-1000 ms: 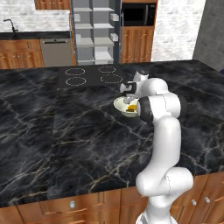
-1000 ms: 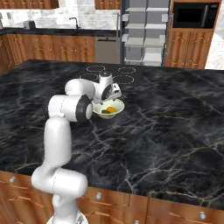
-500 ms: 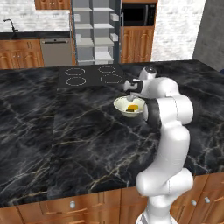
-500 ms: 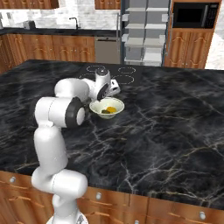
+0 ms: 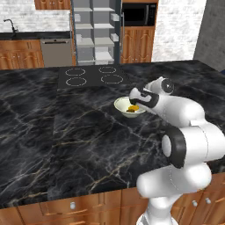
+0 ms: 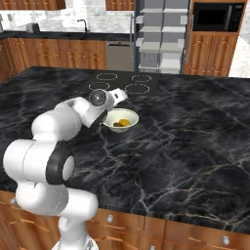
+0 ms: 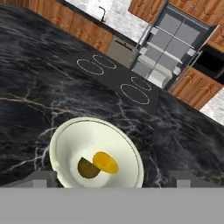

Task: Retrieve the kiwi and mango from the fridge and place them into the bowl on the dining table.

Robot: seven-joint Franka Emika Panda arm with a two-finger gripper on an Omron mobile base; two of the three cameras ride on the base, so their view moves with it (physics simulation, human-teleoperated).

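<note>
Item 1, my claw (image 7: 112,186): stood wide apart and empty, its two tips low in the hand view, one at lower left and one at lower right, with the bowl between and beyond them. In the left base view the claw (image 5: 134,93) sat right of centre, just above the bowl's right rim.

Item 2, bowl (image 7: 65,135): cream, round and shallow, upright on the dining table (image 7: 26,87), in the lower middle of the hand view. In the left base view the bowl (image 5: 121,105) lay just right of centre; in the right base view the bowl (image 6: 128,118) lay just left of centre, beside my wrist.

Item 3, mango (image 7: 105,162): yellow-orange oval, lying in the bowl's bottom. Seen also as an orange spot in the left base view (image 5: 132,107) and the right base view (image 6: 125,122).

Item 4, kiwi (image 7: 88,168): dark brown-green, in the bowl, touching the mango on its left side in the hand view. In the right base view the kiwi (image 6: 117,124) was a dark patch left of the mango.

Item 5, cooktop (image 5: 92,75): four rings, inset in the table top, above and left of the bowl in the left base view.

Item 6, fridge (image 5: 94,30): at top centre of the left base view, door open, pale shelves showing; at upper right in the hand view (image 7: 168,43).
</note>
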